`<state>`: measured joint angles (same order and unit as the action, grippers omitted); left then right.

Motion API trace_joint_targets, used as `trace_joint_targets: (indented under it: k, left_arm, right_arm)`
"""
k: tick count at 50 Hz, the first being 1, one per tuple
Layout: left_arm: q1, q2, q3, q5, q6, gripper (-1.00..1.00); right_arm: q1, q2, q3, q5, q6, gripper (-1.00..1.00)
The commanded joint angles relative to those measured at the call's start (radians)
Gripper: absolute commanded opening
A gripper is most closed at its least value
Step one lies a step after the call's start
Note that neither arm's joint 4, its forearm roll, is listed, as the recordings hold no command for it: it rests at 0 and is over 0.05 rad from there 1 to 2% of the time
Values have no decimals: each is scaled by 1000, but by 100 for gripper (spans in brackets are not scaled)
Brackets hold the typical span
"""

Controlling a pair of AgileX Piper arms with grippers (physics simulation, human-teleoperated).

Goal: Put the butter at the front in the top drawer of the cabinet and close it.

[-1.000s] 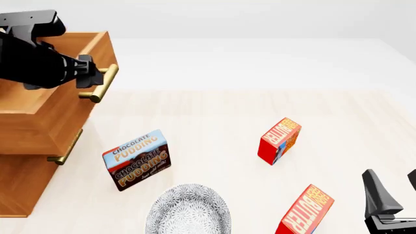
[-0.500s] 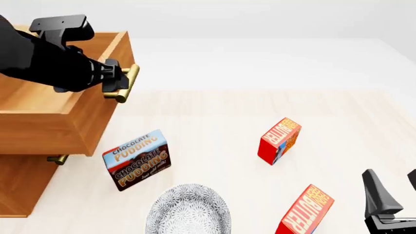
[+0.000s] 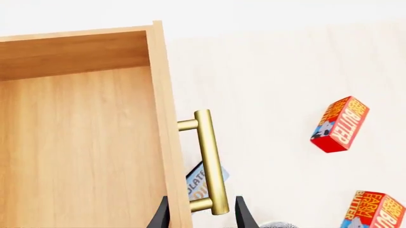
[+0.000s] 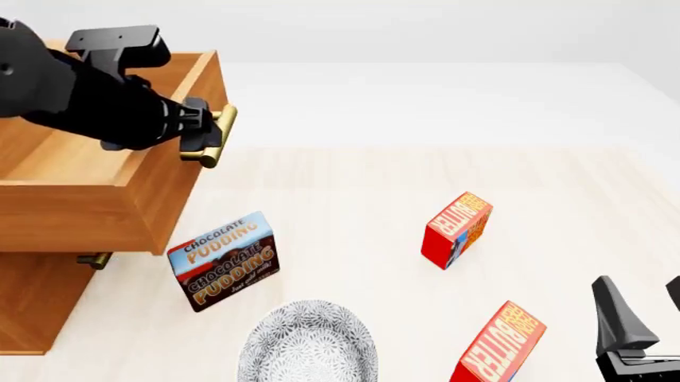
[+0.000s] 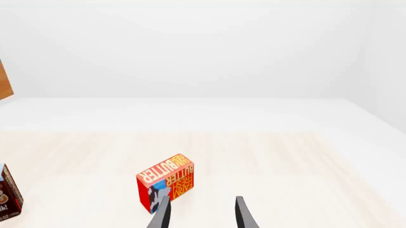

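The cabinet point(image 4: 32, 302) is the largest thing here, an orange-brown wood-grain block at the table's point(image 4: 351, 207) left edge, and everything else can be placed from it. Its top drawer point(image 4: 101, 191) stands pulled out toward the table's middle, showing a bare wooden floor and walls inside; its brass bar handle point(image 4: 216, 135) runs along the drawer front. The left gripper point(image 4: 202, 131) sits at that handle with its black fingers point(image 3: 244, 216) on either side of the bar's end, closed around it as far as the wrist view shows. Just below the pulled-out drawer, beside the cabinet's lower front, stands the brown-and-blue chocolate pudding box point(image 4: 223, 260), tilted on the table. Nearer the camera than that box lies a round speckled white plate point(image 4: 308, 342). Well to the right of the cabinet are two look-alike cartons: the rear butter carton point(image 4: 457, 228), red with an orange-yellow lettered face and a blue patch on its side, and the butter point(image 4: 499, 344) at the front, same colours, standing at a slant farthest from the cabinet and nearest the camera. The right gripper point(image 4: 638, 330) hangs just beside that front carton, its dark fingers spread apart and holding nothing.
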<state>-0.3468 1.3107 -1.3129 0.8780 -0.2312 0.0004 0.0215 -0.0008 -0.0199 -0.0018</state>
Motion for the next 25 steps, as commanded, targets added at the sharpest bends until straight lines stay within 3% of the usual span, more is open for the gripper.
trace_joint_targets:
  k: [1, 25]
  left_arm:
    - [-84, 34, -46, -3, 44, 100]
    - [-37, -65, -192, 189, 152, 100]
  right_arm:
    - [0, 0, 0, 0, 0, 100]
    - [0, 0, 0, -1, 0, 100]
